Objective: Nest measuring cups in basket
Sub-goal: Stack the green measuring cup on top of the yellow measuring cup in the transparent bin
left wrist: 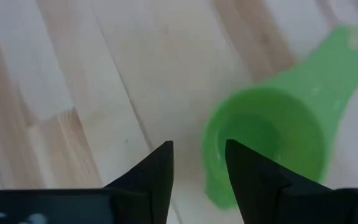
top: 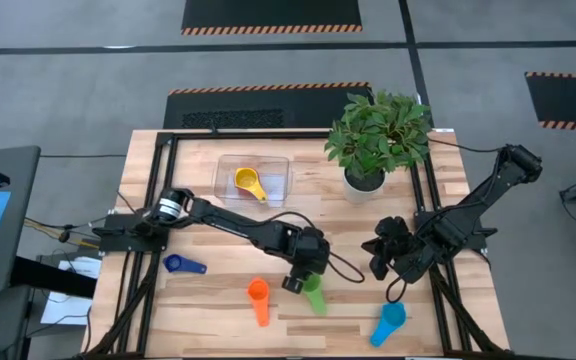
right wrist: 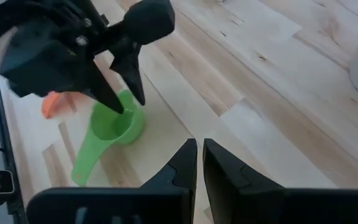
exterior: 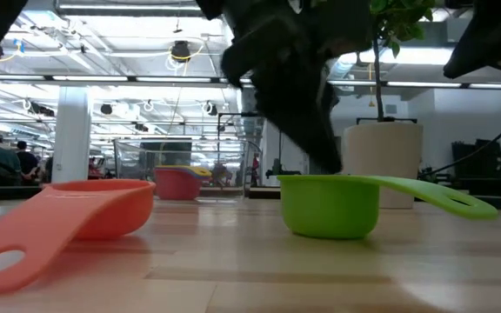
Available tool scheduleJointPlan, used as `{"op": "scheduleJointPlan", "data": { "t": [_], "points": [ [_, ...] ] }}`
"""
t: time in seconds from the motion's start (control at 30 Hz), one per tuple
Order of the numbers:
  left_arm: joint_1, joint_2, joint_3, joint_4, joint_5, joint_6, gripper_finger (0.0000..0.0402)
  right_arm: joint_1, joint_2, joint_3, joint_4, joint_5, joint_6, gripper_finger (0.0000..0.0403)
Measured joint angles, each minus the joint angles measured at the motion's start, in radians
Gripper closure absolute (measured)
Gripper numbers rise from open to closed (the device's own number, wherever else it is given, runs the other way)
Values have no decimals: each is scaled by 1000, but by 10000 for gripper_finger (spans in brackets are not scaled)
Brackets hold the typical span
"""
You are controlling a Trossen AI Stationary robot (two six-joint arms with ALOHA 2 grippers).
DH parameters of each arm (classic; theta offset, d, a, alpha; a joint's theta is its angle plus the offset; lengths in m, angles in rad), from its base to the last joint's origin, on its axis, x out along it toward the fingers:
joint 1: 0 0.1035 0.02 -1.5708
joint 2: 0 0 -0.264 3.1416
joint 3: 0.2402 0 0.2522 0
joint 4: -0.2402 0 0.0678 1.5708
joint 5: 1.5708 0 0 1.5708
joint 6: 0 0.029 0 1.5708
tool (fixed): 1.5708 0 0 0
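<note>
A green measuring cup point(top: 314, 294) sits upright on the table, its handle point(left wrist: 347, 50) toward the near edge. My left gripper point(left wrist: 197, 155) is open, slanting down over the bowl's far side. The orange cup point(top: 258, 300), dark blue cup point(top: 183, 265) and light blue cup point(top: 388, 322) lie apart on the near half. The clear basket point(top: 278, 192) at the far middle holds a yellow cup point(top: 248, 183), which in the low view sits in a red cup point(exterior: 174, 184). My right gripper point(right wrist: 199, 152) hangs shut above the table, right of the green cup. My left gripper hangs over the green cup's bowl wall point(left wrist: 215, 163), on the side away from the handle. One finger point(left wrist: 244, 168) is above the bowl and the other point(left wrist: 157, 171) outside. The fingers slant down from above. Neither finger touches the wall.
A white pot with a green plant point(top: 376, 140) stands right of the basket at the far side. Black frame rails point(top: 158, 200) run along the table's left and right edges. Bare wood lies between the basket and the cups.
</note>
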Motion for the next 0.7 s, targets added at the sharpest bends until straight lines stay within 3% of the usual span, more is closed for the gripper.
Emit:
{"op": "scheduleJointPlan", "data": {
  "t": [0.37,0.43,0.53,0.7],
  "points": [
    [-2,57,-1,41,38,-27,273,29,0,0,2,-1,0,349],
    [-3,57,-1,33,24,-35,300,34,0,0,1,0,0,349],
    [-3,57,-1,8,10,-74,376,34,0,0,1,-1,0,349],
    [-2,38,26,-118,-1,-150,398,34,0,0,-1,0,-5,349]
  ]
}}
